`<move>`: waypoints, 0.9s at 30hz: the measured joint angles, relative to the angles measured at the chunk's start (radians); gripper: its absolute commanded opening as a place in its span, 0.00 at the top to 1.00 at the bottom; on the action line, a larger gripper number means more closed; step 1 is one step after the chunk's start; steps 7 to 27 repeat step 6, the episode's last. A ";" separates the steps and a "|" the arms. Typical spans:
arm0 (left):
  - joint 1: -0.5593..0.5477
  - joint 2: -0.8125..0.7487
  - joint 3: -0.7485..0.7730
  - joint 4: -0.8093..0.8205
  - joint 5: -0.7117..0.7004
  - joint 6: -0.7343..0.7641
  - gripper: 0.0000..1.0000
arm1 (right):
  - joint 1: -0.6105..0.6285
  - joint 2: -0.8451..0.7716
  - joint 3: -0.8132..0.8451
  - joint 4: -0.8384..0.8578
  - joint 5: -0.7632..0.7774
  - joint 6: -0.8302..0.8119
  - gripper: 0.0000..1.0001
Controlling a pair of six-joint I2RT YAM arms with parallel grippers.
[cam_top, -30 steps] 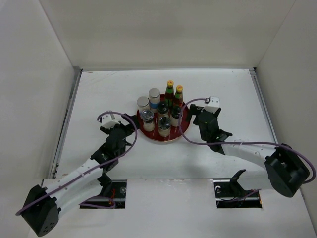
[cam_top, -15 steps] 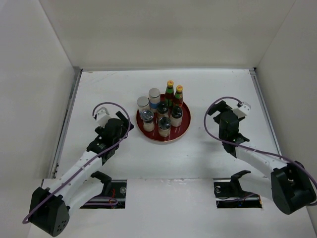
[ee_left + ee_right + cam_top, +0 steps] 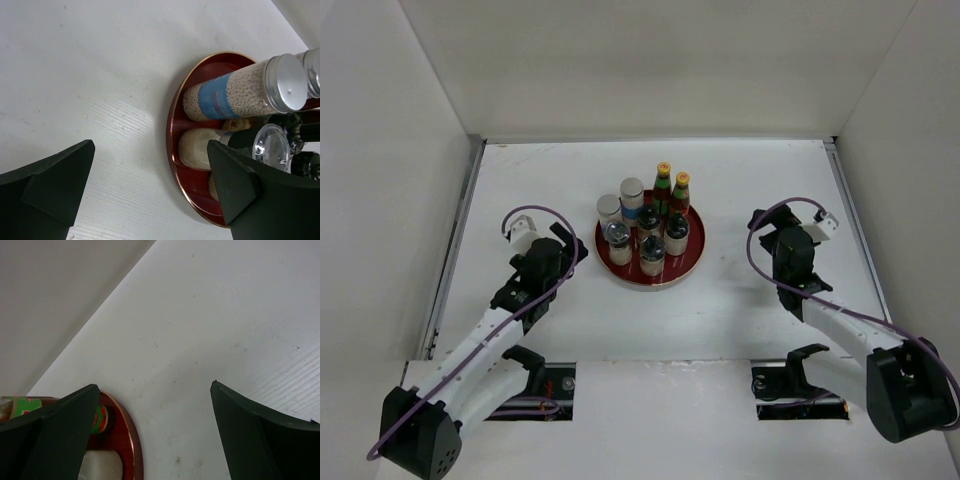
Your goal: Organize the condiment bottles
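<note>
The condiment bottles point(image 3: 648, 225) are grouped upright on the red tray point(image 3: 680, 272). The left gripper point(image 3: 151, 150) and right gripper point(image 3: 155, 385) are spread wide and empty, one at each side of the tray and clear of it. The grouping is judged complete, so any parting move should be directed away from the rim so that no bottle is tipped.

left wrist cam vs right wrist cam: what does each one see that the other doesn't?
Left wrist only: the grey-lidded blue-labelled cylinder, filled with pale pellets, and a clear-capped shaker beside it on the tray.
Right wrist only: a sliver of a red-green sauce bottle at the left edge.
Both: the gold-edged rim of the red tray, the white table, the enclosure wall, and an open end effector with nothing between its fingers: the left end effector and the right end effector.
</note>
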 measured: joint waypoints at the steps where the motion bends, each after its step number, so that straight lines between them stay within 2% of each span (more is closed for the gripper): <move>1: 0.000 0.008 0.000 0.000 0.002 0.000 0.00 | 0.000 0.003 0.000 0.000 -0.003 0.003 0.00; 6: -0.026 0.054 0.000 0.006 0.008 0.006 0.00 | 0.000 0.016 0.000 0.000 -0.019 0.007 0.00; 27: -0.026 0.054 0.000 0.006 0.008 0.006 0.00 | 0.000 0.016 0.000 0.000 -0.019 0.007 0.00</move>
